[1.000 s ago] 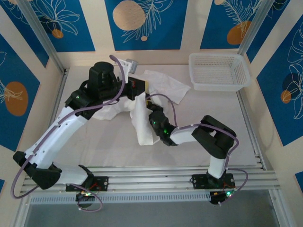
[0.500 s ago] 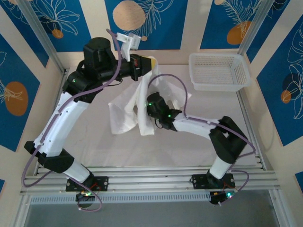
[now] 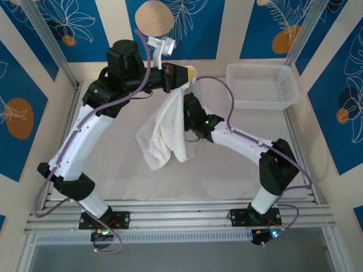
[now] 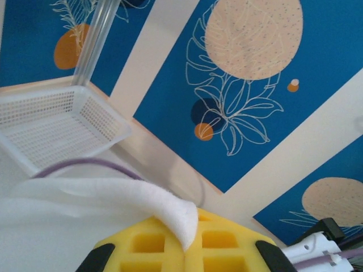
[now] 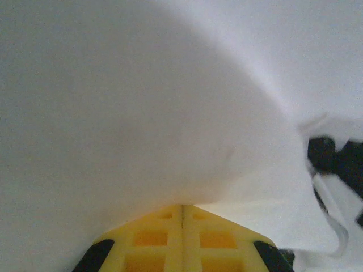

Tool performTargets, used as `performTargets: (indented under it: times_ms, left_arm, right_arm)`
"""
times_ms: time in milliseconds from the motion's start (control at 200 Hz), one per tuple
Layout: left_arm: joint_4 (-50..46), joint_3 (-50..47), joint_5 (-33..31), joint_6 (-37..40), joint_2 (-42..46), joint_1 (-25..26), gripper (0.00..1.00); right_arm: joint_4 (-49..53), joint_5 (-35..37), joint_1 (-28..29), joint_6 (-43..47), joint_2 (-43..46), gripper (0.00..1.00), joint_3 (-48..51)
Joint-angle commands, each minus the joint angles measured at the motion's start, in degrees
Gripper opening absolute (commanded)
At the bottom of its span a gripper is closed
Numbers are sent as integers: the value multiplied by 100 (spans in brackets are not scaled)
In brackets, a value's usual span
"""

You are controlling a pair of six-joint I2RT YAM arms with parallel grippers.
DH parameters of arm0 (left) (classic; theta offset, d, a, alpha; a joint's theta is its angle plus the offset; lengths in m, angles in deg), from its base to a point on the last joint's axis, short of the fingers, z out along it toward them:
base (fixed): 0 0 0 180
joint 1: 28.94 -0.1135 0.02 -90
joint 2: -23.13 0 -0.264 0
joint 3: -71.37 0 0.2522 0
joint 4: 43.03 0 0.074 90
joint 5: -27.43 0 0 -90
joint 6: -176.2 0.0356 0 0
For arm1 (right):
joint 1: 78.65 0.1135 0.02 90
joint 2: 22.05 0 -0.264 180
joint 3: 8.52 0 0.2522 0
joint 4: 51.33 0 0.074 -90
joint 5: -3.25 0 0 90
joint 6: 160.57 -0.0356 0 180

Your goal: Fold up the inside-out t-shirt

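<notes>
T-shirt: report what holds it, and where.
The t-shirt hangs from both arms: left jaws pinch a folded edge at its top, right jaws clamp fabric well below.

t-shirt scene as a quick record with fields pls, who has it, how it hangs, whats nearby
item: white t-shirt, bunched and wrinkled
left tool: shut on an edge of the shirt, raised near the back wall
right tool: shut on shirt fabric, well below the left tool on its near side
shirt pose: hangs in a long drape from both grips, not spread flat
lower end: cannot tell whether it touches the table
basket: white mesh, far right corner, apart from the shirt
fold status: not yet folded
</notes>
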Motion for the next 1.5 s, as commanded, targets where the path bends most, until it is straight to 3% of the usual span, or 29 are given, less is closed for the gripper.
performTargets:
  times_ms: [0,200,470,740,895,1045,1145,1290,1495]
  left_arm:
    - [484,477,465,-334,-35,173,0]
    - [502,703,649,-422,-123,583,0]
    - [268,1135,668,-436,-253,862,0]
    - [197,1132,688,-429,-257,975,0]
    - [-426,1118,314,205,-278,1018,0]
    - [-1068,1100,-185,687,-531,1016,0]
    - [-840,1100,75,433,-731,1011,0]
    - [95,1248,643,-250,-899,1039,0]
    - [-96,3039,954,-729,-1805,1058,0]
  right_arm:
    - [608,-97,-3,-293,-515,0,-379]
    - [964,101,142,-605,-1518,0,-709]
    - [1954,79,186,-580,-2728,0,-1953]
    - [2296,321,238,-529,-2951,2,-2821]
    - [2740,-626,280,-456,-2747,0,-3430]
    - [2048,-1194,341,-852,-1907,0,-3313]
    - [2345,-1084,388,-756,-2039,0,-3672]
    - [2849,-655,387,-603,-2916,0,-3982]
    - [3735,-180,522,-141,-4322,0,-4968]
